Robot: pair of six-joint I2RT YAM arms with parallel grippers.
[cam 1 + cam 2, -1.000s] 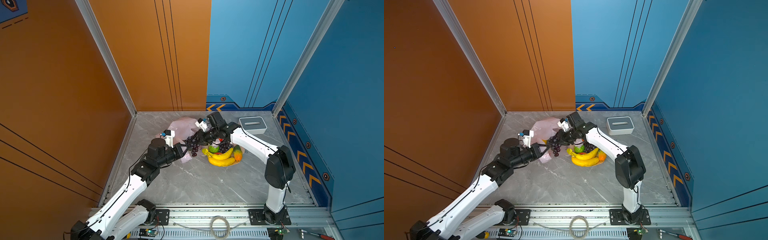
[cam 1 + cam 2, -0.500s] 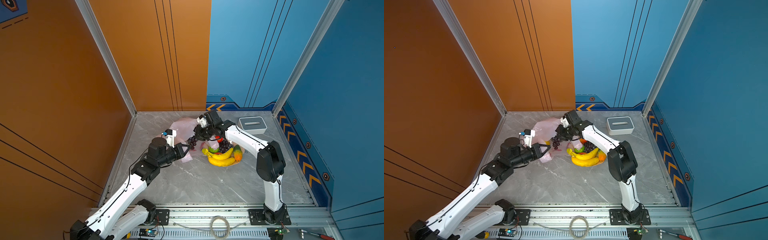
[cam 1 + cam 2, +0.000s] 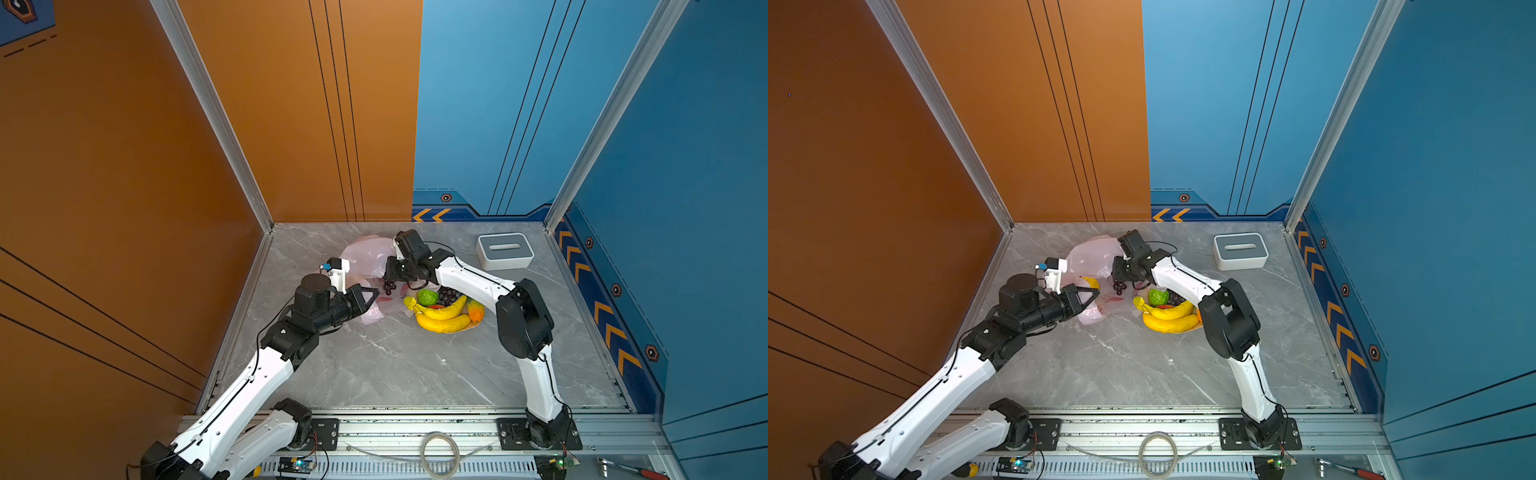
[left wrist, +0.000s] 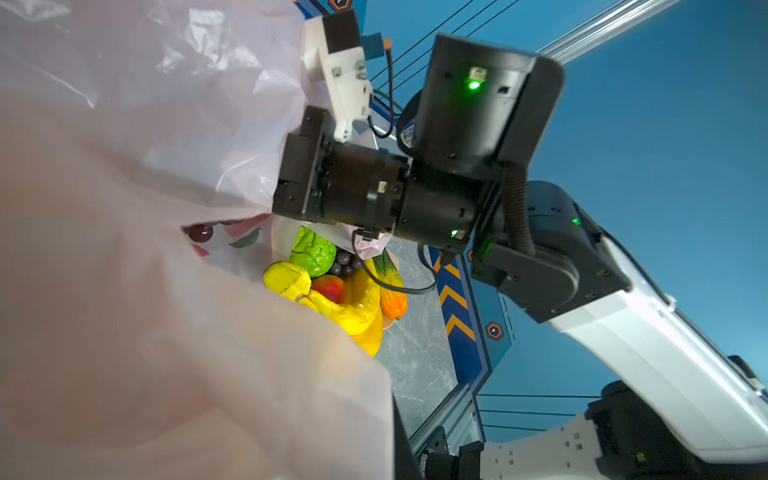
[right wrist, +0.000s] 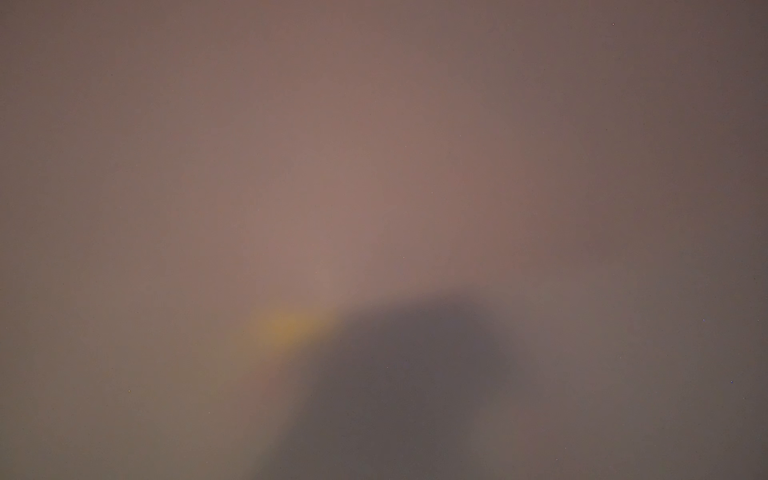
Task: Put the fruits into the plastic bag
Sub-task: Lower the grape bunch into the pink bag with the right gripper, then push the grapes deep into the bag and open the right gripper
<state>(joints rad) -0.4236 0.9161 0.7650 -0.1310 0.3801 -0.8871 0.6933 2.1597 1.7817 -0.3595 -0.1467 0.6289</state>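
The left arm stretched far and rightward, its left tool (image 3: 373,294) pinched shut on a thin pale-pink plastic bag (image 3: 365,255). The right arm folded leftward, elbow raised, its right tool (image 3: 390,276) clasping dangling dark purple grapes (image 3: 389,286).

The left wall (image 3: 124,166) is orange. The right wall (image 3: 685,187) is dark blue. The back wall (image 3: 374,104) is half orange and half light blue, with thin black lines running down it. Shiny silver posts (image 3: 208,112) stand in the corners. Low on the right of both top views runs a dark band (image 3: 590,291) with yellow arrows (image 3: 602,309). The floor (image 3: 395,365) is grey stone with white streaks. A silver metal rail (image 3: 374,424) lies along the bottom edge. The light is bright and even.
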